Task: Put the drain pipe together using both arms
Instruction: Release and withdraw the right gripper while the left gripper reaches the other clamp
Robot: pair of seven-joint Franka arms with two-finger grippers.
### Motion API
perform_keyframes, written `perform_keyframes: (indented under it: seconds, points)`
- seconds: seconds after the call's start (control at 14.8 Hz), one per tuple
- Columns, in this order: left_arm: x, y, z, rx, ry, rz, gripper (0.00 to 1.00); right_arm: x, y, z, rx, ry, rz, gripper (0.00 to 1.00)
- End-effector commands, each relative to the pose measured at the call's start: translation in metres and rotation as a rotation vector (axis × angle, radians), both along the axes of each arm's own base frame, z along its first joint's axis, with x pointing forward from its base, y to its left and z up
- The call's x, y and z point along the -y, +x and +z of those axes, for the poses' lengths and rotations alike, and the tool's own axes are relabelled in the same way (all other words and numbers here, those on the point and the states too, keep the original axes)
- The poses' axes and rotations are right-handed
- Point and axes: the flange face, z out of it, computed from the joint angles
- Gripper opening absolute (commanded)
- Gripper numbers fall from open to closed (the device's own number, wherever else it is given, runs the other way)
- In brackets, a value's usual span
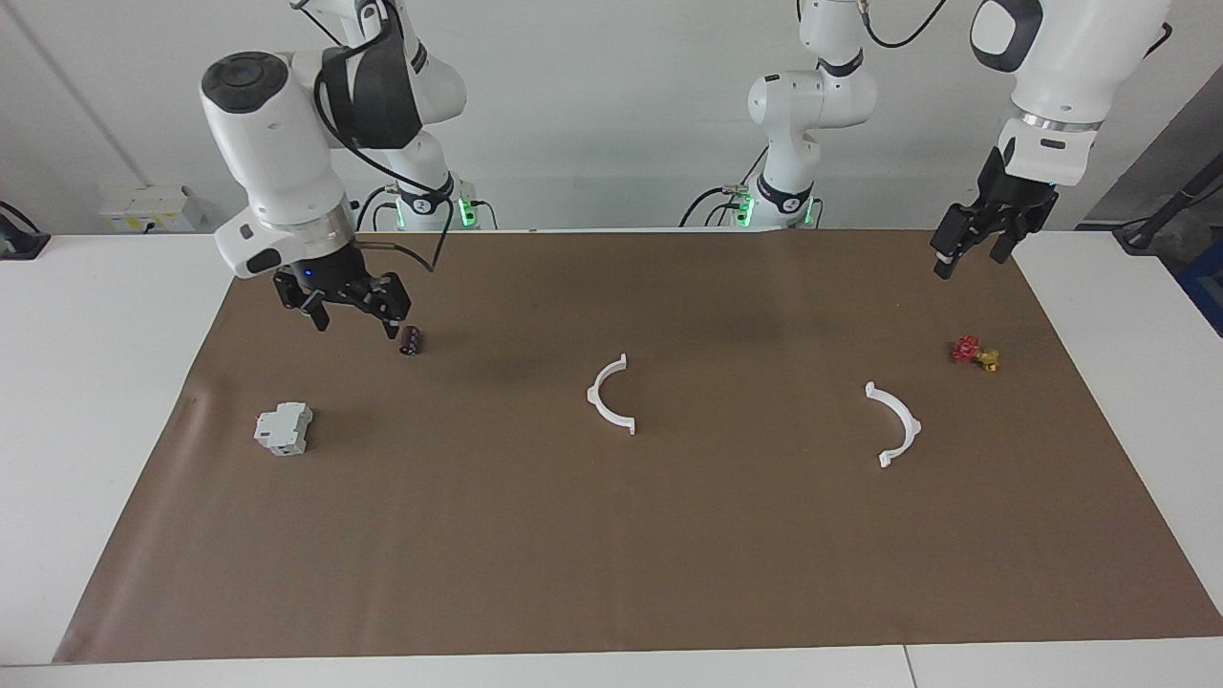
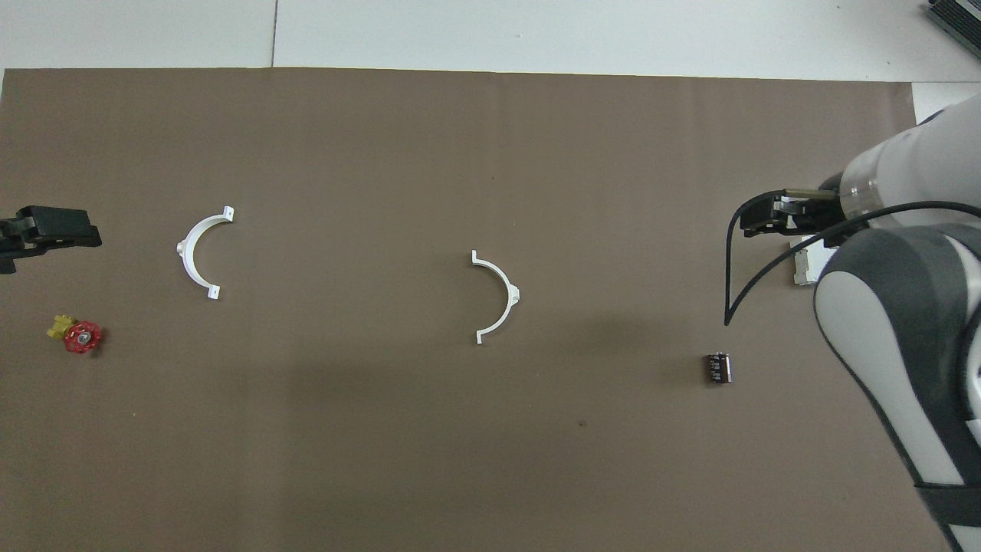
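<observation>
The drain pipe lies as two separate white half-rings on the brown mat. One half-ring lies near the middle of the mat. The other half-ring lies toward the left arm's end. They do not touch. My left gripper is open and empty, raised over the mat's edge at the left arm's end. My right gripper is open and empty, raised over the mat at the right arm's end, beside a small black cylinder.
The small black cylinder and a grey-white boxy block lie at the right arm's end. A small red and yellow valve lies at the left arm's end. The brown mat covers the white table.
</observation>
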Motion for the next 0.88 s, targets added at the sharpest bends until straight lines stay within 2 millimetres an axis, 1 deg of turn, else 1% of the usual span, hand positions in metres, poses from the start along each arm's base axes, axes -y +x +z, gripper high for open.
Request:
perform_keyframes:
  seconds: [0.0,0.07,0.13,0.2,0.27,0.34,0.4,0.47,0.54,0.67,0.74,0.81]
  points:
    - [0.002,-0.013,-0.008,0.041,0.0,-0.027,1.0,0.048,-0.02,0.013,-0.044,0.002,0.031,1.0]
    - [0.001,-0.011,-0.012,0.034,0.006,-0.054,1.0,0.062,-0.022,0.01,-0.06,0.003,0.055,1.0]
    - [0.001,-0.007,-0.02,0.014,0.018,-0.111,1.0,0.076,-0.023,0.01,-0.062,0.005,0.086,1.0]
    - [0.002,-0.004,-0.034,-0.015,0.023,-0.14,1.0,0.089,-0.024,0.008,-0.067,0.006,0.08,1.0]
    - [0.0,0.0,-0.05,-0.046,0.024,-0.15,1.0,0.095,-0.025,0.007,-0.067,0.007,0.069,1.0]
    - [0.001,0.003,-0.074,-0.076,0.022,-0.15,1.0,0.094,-0.023,0.013,-0.049,0.004,0.075,1.0]
    - [0.001,0.01,-0.093,-0.089,0.023,-0.149,1.0,0.09,-0.022,0.021,-0.04,0.0,0.087,1.0]
    - [0.001,0.019,-0.109,-0.094,0.023,-0.146,1.0,0.092,-0.025,0.031,-0.042,-0.001,0.096,1.0]
    - [0.002,0.029,-0.128,-0.097,0.025,-0.143,1.0,0.094,-0.027,0.044,-0.047,0.001,0.145,1.0]
    - [0.002,0.046,-0.164,-0.077,0.028,-0.14,1.0,0.096,-0.031,0.059,-0.058,0.008,0.19,1.0]
    - [-0.004,0.05,-0.18,-0.054,0.029,-0.126,1.0,0.095,-0.032,0.067,-0.049,0.006,0.192,1.0]
    - [-0.007,0.048,-0.191,-0.034,0.03,-0.121,1.0,0.095,-0.033,0.078,-0.038,0.001,0.191,1.0]
